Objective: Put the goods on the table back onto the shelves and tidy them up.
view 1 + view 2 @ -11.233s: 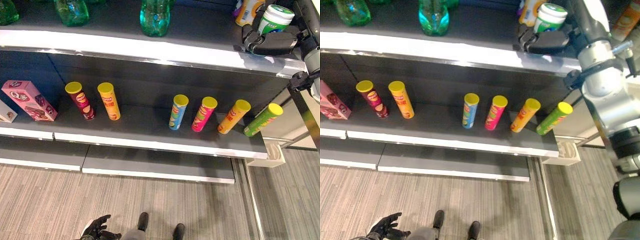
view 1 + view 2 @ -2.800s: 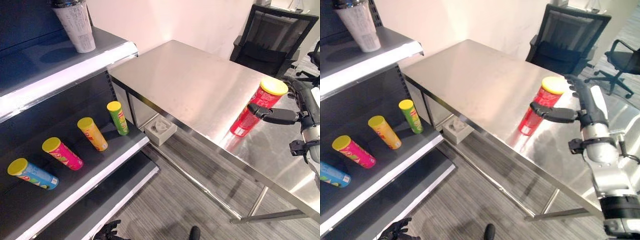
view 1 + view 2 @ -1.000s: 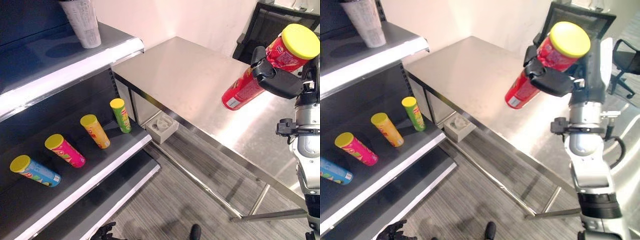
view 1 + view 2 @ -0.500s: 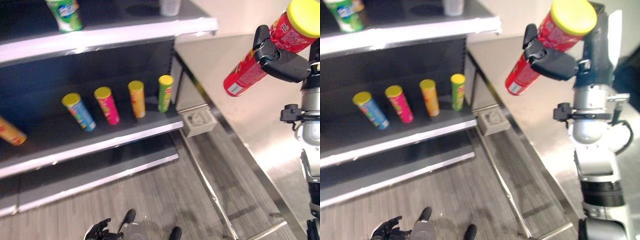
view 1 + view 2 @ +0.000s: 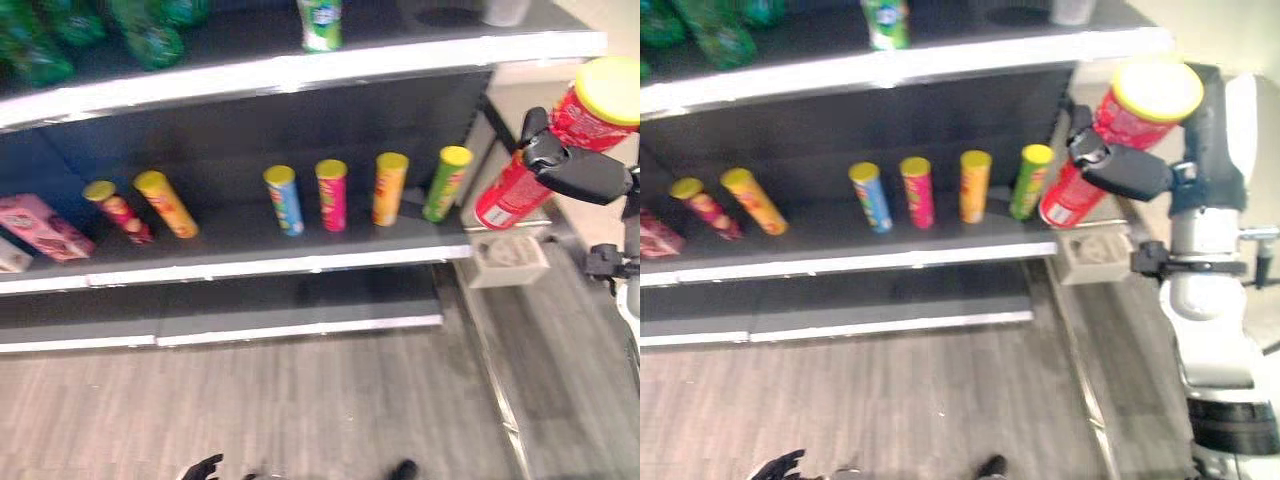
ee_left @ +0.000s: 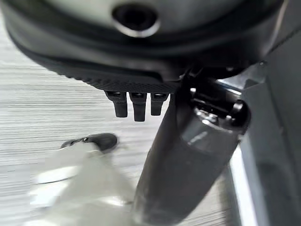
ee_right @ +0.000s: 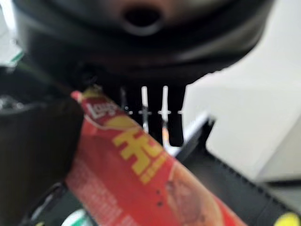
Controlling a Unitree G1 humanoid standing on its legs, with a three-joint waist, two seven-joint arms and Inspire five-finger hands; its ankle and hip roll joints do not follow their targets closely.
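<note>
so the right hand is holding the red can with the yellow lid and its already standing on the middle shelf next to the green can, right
Not quite. The right hand does hold the red can with the yellow lid, but the can is not standing on the middle shelf. It is tilted in the air, off the shelf's right end, beside the green can. The left eye view shows this.

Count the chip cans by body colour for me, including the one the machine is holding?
Red: 1, the red chip can in the right robot hand
Maroon: 1
Orange: 2
Blue: 1
Pink: 1
Green: 1
Total: 7
</note>
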